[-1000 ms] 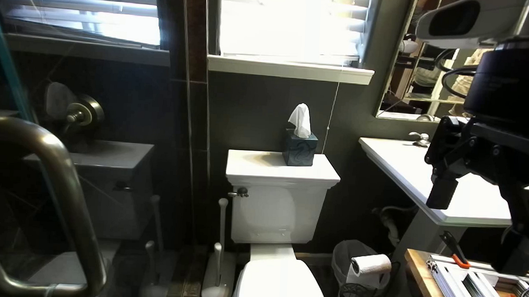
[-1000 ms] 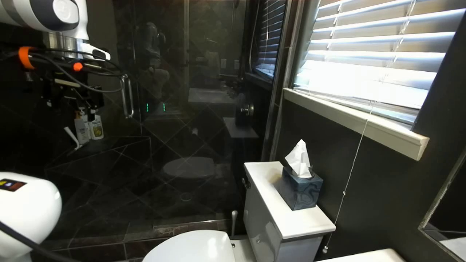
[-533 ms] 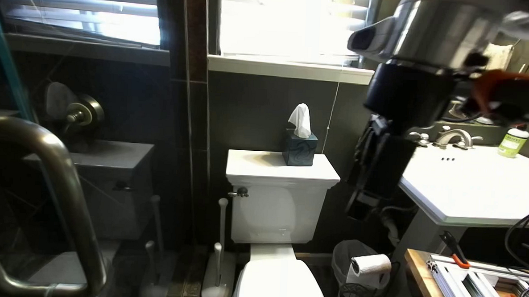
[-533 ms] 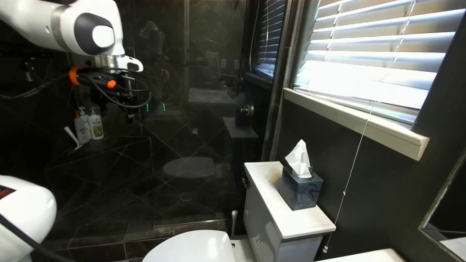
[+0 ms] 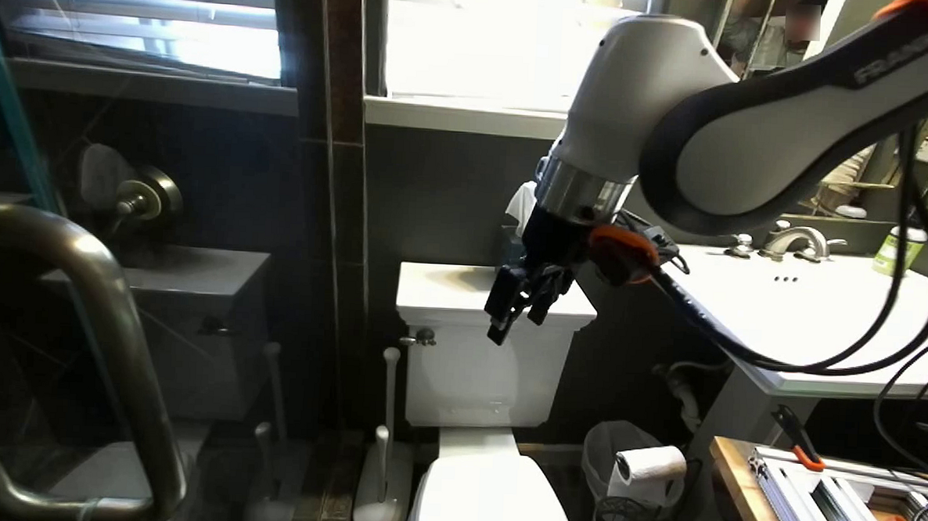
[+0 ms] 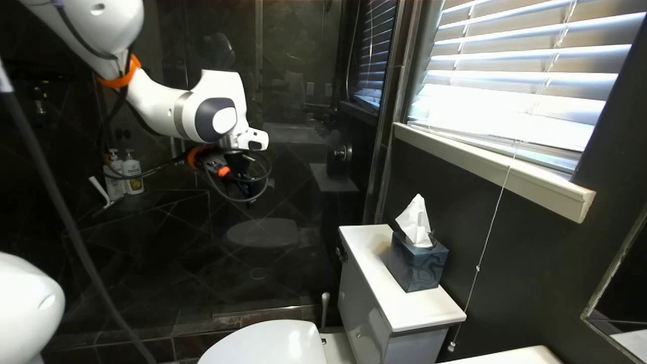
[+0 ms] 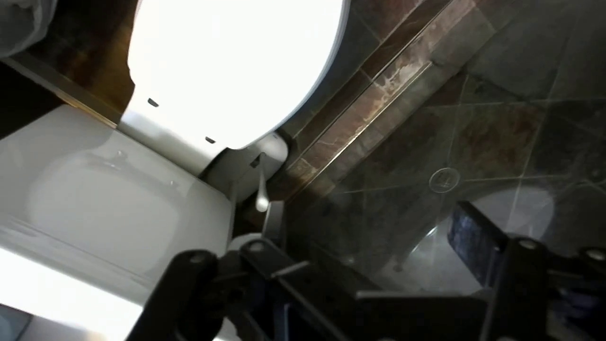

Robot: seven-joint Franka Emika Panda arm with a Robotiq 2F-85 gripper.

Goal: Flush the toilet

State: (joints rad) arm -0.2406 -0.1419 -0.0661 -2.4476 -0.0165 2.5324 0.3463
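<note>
Spread wide, my gripper [image 7: 370, 232] has its two fingers [image 7: 472, 245] well apart in the wrist view, dark tile showing in the gap between them; in an exterior view they slant down toward 7 o'clock, while my arm [image 5: 751, 148] extends up from them to 2 o'clock with black cables [image 5: 812, 369] hanging in a loop beneath. Dark shower glass [image 6: 283, 202] takes up much of an exterior view from 9 around to 12 o'clock, and my fingers are hard to make out against it. Overexposed, the window [image 5: 512, 51] sits at 12 o'clock in an exterior view. At 6 o'clock below it stands the toilet [image 5: 477, 406] — white, with a boxy tank [image 6: 359, 298] — and its lid [image 7: 236, 61] is down, at 11 o'clock in my wrist view. I am well apart from that tank, which in an exterior view lies at 4 o'clock from my fingers. White and broad, a sink counter [image 5: 790, 322] is at 3 o'clock in an exterior view, with a wood-edged table [image 5: 751, 492] bearing metal rails [image 5: 801, 510] at 4 and a waste bin [image 5: 600, 454] at 5. On top of the tank stands a blue-grey tissue box [image 6: 419, 265], a white tissue poking up. One white paper roll [image 5: 647, 464] overlaps the bin in an exterior view. Smallest is the flush lever [image 5: 423, 338], near 11 o'clock on the tank's front and at 9 o'clock from my fingers in an exterior view.
</note>
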